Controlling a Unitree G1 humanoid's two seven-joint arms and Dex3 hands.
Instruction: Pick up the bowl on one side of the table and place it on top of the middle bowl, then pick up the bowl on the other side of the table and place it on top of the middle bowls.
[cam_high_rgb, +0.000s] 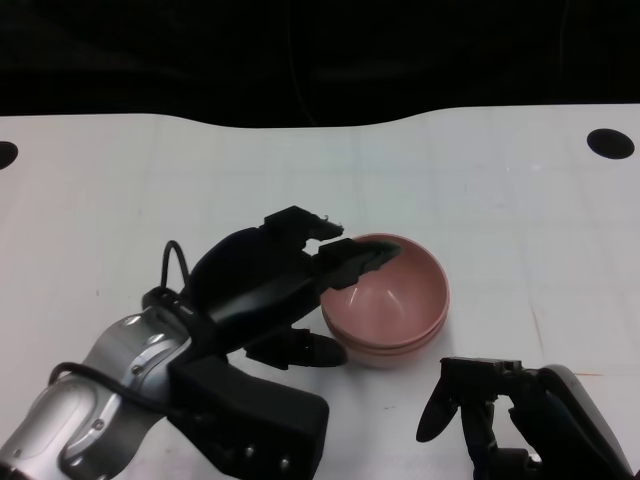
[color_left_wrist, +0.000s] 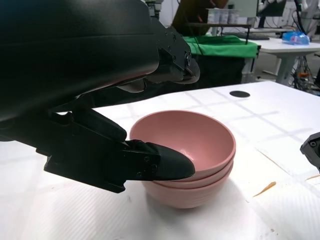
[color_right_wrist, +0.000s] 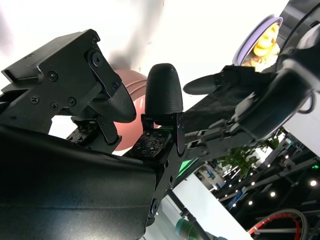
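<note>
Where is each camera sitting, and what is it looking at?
Head view: high on the robot, looking down at the white table; shows the pink bowl stack, left robot hand open at the top bowl's rim, and right robot hand.
Left wrist view: behind the left robot hand, looking low across the table at the stack.
Right wrist view: behind the right robot hand, tilted; fingers fill it.
Shared: all three views show the pink bowls.

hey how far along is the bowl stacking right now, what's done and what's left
Mostly done, it seems. The pink bowls sit nested in one stack mid-table; the left wrist view shows three rims, and no bowl stands alone at either side. The left robot hand has its fingers over the top bowl's rim, one inside, one outside. Left: drawing back. The right robot hand holds nothing.
</note>
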